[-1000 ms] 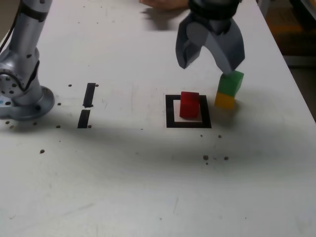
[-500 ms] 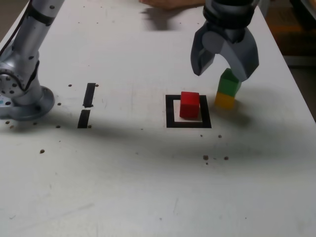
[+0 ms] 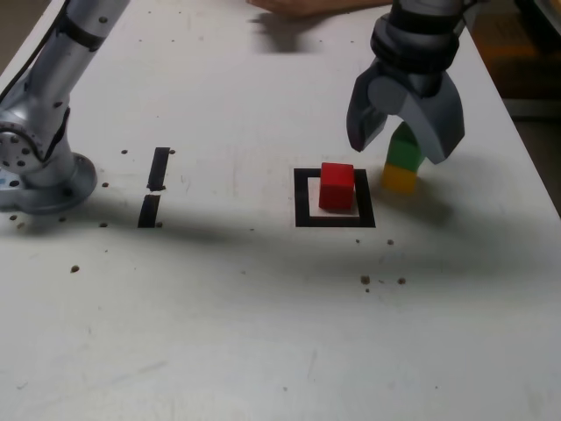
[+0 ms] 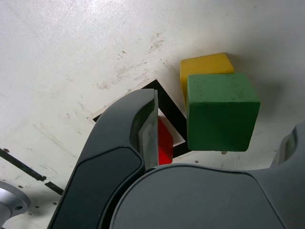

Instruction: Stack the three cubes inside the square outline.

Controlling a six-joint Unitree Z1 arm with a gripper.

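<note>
White tabletop (image 3: 263,333) with scattered dark specks. At the exterior view's left, the silver arm base (image 3: 35,167) sits on the table, then two short black tape strips (image 3: 154,186) end to end with a small gap. Toward the middle, the square outline (image 3: 334,198) of black tape holds the red cube (image 3: 337,186) flat on its white centre, inside the frame. Just right of the outline, apart from it, the green cube (image 3: 404,151) sits on top of the yellow cube (image 3: 399,180), green slightly offset on yellow. Gripper (image 3: 405,132) hangs over that two-cube stack, jaws spread wide, nothing held; one grey finger comes down on the outline side, the other on the far side, partly covering the green cube. Wrist view: green cube (image 4: 221,112) lies in the gap between the jaws, not touching either pad as far as can be seen, yellow cube (image 4: 205,67) under it, red cube (image 4: 165,143) mostly hidden behind one finger. A person's hand (image 3: 294,5) is at the table's far edge
</note>
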